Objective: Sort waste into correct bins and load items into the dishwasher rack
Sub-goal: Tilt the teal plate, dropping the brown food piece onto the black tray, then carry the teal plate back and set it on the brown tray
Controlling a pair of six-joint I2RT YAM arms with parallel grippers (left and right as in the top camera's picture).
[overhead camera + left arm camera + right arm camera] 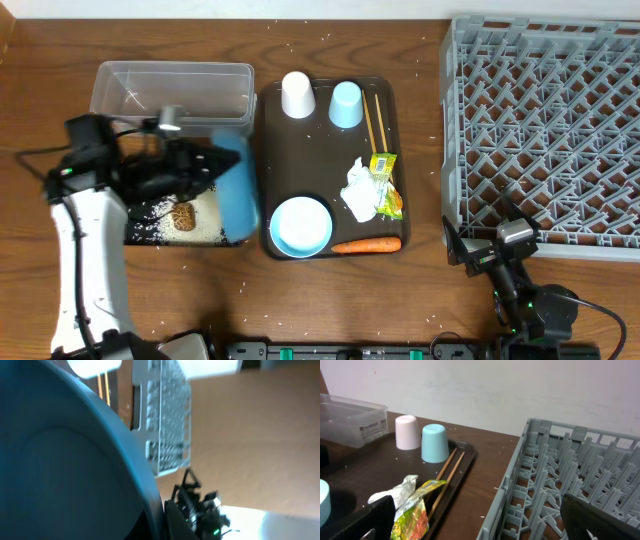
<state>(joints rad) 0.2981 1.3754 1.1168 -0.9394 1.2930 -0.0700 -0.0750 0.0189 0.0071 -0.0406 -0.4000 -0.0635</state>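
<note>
Nearest to the robot, the right gripper (478, 245) is seen low over the wooden table (330, 300), just before the near corner of the rack, with its jaws spread wide and nothing between them.

On the near edge of the brown serving tray (310, 160) the orange carrot (366, 244) is laid along the rim, and the pale blue-white bowl (301, 226) is stood upright just beside it on the left. A little farther in, the crumpled white tissue (357, 190) and the green-yellow snack wrapper (384, 180) are found touching each other. Behind them the thin wooden chopsticks (373, 120) are laid side by side. At the far edge the white cup (297, 95) and the light blue cup (346, 104) are placed mouth down, close together.

To the left, loose white rice grains (215, 222) and a small brown food lump (182, 215) are held in the shallow black tray (180, 243). Above its right part the dark blue plate (238, 195) is kept steeply tilted, gripped at its rim by the closed left gripper (205, 165). In the left wrist view the plate is shown as smooth, glossy and round, filling most of the picture.

Beyond the black tray the clear plastic tub (170, 90) is set. The big grey dishwasher rack (540, 130) is placed at the far right.
</note>
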